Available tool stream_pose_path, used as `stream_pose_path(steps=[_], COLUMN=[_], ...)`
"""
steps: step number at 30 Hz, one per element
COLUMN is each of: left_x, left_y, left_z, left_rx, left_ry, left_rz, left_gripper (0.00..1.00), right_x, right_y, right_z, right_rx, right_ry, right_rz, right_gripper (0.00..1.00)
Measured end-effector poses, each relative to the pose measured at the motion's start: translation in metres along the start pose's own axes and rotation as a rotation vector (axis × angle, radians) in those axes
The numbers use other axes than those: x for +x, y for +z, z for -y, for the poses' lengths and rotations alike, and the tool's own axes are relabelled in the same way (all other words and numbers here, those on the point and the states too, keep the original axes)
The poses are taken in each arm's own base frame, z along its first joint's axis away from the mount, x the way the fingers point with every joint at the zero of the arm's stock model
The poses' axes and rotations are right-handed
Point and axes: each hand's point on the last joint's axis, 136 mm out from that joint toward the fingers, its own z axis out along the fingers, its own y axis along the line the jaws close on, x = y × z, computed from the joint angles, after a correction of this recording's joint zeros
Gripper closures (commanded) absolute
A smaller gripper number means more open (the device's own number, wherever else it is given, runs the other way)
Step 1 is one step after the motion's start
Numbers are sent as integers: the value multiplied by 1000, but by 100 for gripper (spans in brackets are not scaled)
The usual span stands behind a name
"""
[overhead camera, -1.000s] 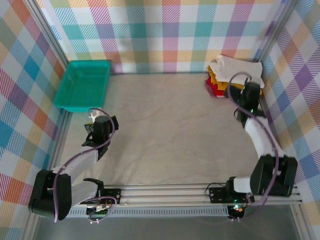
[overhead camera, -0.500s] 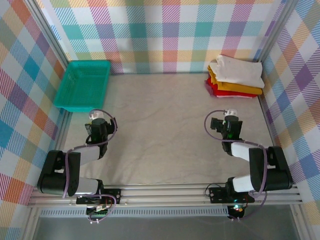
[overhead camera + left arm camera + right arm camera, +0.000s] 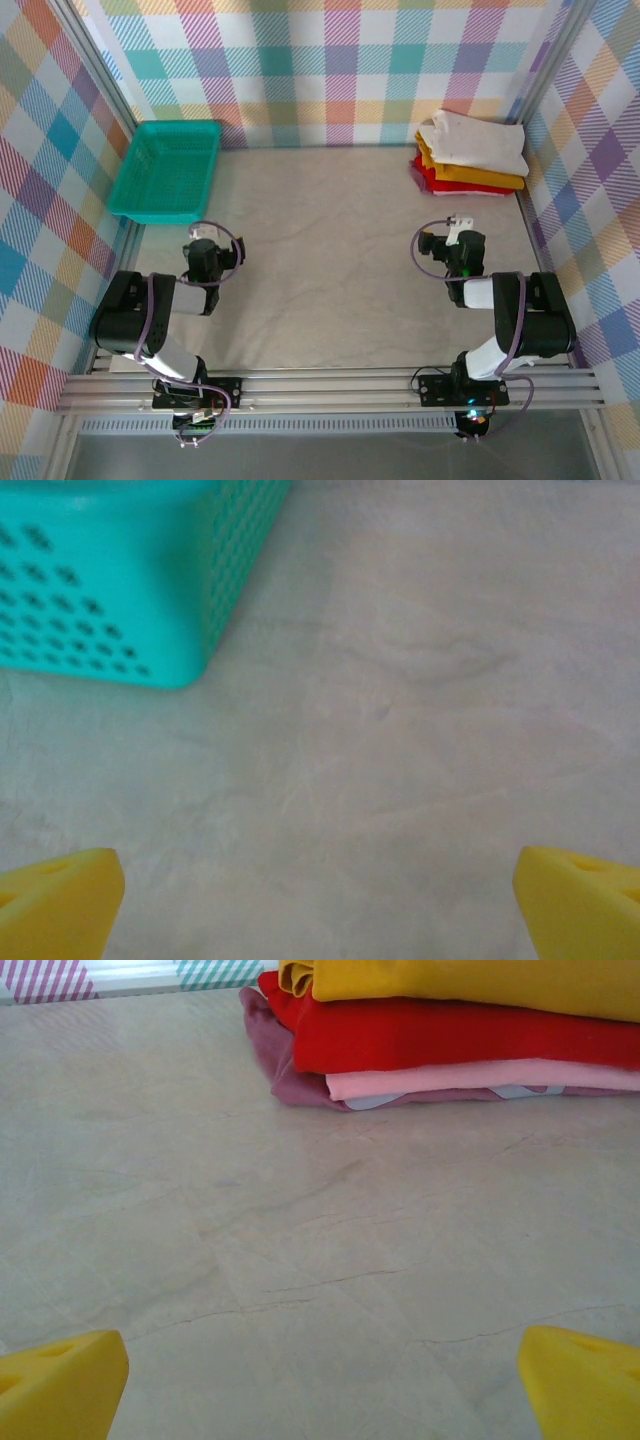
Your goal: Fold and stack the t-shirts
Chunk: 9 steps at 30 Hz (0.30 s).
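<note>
Right arm: you are watching it finish a retreat. A second ago it was reaching over the far-right corner; now the right gripper is sitting folded back near its base, well apart from the clothes.
Right tool: its jaws are standing wide and holding nothing, with bare table showing between the yellow fingertips.
Left arm: it has been coming down, and the left gripper is still moving low over the table, near the teal basket.
Left tool: it is spread wide as well and carrying nothing; only tabletop is lying between its tips.
T-shirts: the stack is sitting in the far-right corner against the wall, with the white shirt lying on top, the mustard-yellow shirt under it and the red shirt below that. The right wrist view is also showing a pink layer and a mauve one at the bottom.
Basket: no cloth is showing inside it from above.
Reading for you: with no loose shirt lying on the table and both arms empty, the stacking is looking finished; you are probably seeing the closing move.
</note>
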Motion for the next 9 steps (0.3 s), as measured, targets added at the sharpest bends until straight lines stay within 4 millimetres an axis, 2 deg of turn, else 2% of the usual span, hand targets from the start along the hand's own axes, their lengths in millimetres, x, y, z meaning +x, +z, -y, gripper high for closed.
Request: stream_pose_path(steps=[3, 9], left_x=[-12, -7], left_y=[3, 2], left_z=[2, 0], left_rx=[0, -6], left_ry=[-6, -2], left_rz=[27, 10], left_gripper=[0, 0], right_x=[-1, -3], right_y=[0, 1], right_z=[-2, -5], right_rx=[-12, -27], right_ry=[0, -1], right_rz=[1, 5], right_gripper=[0, 0])
